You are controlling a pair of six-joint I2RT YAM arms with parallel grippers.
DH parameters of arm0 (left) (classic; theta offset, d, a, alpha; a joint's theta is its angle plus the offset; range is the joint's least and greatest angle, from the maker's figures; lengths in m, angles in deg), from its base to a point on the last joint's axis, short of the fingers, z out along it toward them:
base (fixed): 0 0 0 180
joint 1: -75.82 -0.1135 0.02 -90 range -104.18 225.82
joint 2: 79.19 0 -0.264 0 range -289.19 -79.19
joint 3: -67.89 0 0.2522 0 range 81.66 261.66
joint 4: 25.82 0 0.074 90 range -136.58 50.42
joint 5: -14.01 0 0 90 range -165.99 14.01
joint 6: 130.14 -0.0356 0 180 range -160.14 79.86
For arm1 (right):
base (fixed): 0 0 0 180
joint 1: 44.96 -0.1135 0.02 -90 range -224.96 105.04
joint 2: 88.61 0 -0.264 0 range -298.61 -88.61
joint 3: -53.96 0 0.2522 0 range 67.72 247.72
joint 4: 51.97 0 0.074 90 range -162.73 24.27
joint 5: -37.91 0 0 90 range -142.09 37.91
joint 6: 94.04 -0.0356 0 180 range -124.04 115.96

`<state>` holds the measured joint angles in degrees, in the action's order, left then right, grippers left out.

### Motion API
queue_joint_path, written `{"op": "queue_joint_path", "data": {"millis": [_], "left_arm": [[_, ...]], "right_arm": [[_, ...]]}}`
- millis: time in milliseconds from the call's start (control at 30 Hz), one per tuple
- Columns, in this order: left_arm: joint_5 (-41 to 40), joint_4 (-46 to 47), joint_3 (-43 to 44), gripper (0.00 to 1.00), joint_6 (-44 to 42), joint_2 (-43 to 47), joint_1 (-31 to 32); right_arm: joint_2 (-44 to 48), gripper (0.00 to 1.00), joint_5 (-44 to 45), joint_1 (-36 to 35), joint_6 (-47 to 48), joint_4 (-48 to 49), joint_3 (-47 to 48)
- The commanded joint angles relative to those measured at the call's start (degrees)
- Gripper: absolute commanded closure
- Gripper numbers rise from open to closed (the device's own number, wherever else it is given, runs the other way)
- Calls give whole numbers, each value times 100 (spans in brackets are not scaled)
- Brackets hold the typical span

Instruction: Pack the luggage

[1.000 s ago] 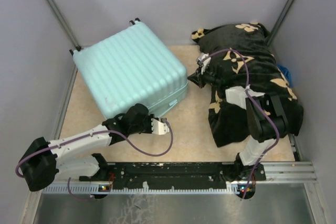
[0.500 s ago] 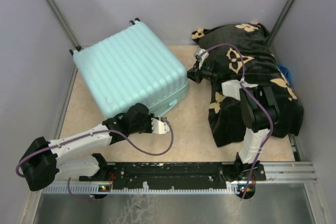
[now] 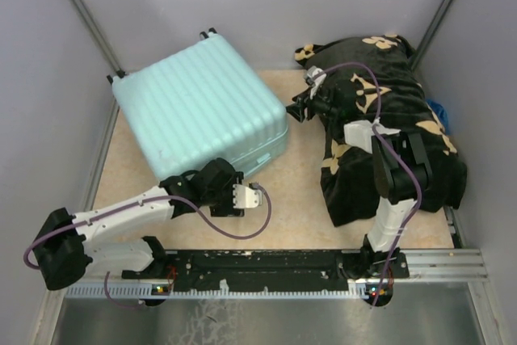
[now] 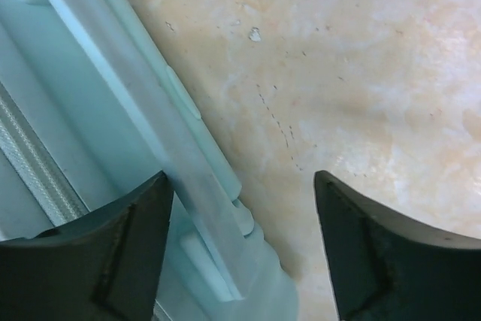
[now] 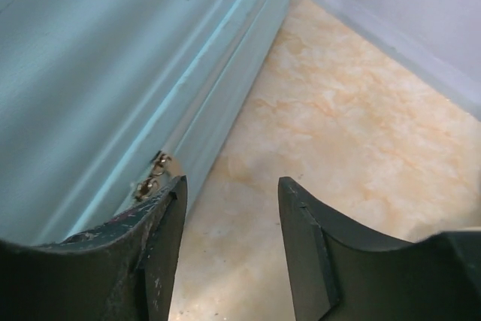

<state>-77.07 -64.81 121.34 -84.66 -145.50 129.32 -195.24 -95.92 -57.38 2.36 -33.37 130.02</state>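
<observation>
The luggage, a pale mint ribbed hard-shell suitcase, lies flat and closed at the left back of the table. My left gripper hangs at its near corner. In the left wrist view this gripper is open, and a mint ridge of the luggage runs between the jaws beside the left finger. My right gripper is at the suitcase's right side. In the right wrist view it is open over bare table, its left finger next to the luggage wall and the metal zip pulls.
A black blanket with tan flower motifs is heaped at the right, under the right arm. Something blue peeks out behind it. Grey walls close in the back and sides. A black rail holds both arm bases at the near edge.
Both grippers have gone from shut to open. The right gripper has shifted slightly towards the back, beside the suitcase. The left gripper has shifted slightly at the near corner.
</observation>
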Motion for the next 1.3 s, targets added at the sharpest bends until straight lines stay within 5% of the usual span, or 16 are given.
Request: {"op": "queue_joint_path", "data": {"millis": [0,167,400,633,933,1267], "left_arm": [[45,-721,548,16,207,331,43],[-3,-427,1335,1,427,504,38],[65,-528,2456,0,1066,546,-255],[1103,-545,3474,1,2484,340,-2985],[2469,-492,3305,0,4725,566,-5960],[3566,-434,2848,0,5242,146,-7946]], "right_arm": [[486,45,192,152,121,282,309],[523,35,341,196,169,64,430],[270,11,439,214,256,-733,1191],[-308,1,543,185,-179,-1348,2158],[-872,1,916,-183,278,-2077,2930],[-931,1,762,-555,717,-2505,2984]]}}
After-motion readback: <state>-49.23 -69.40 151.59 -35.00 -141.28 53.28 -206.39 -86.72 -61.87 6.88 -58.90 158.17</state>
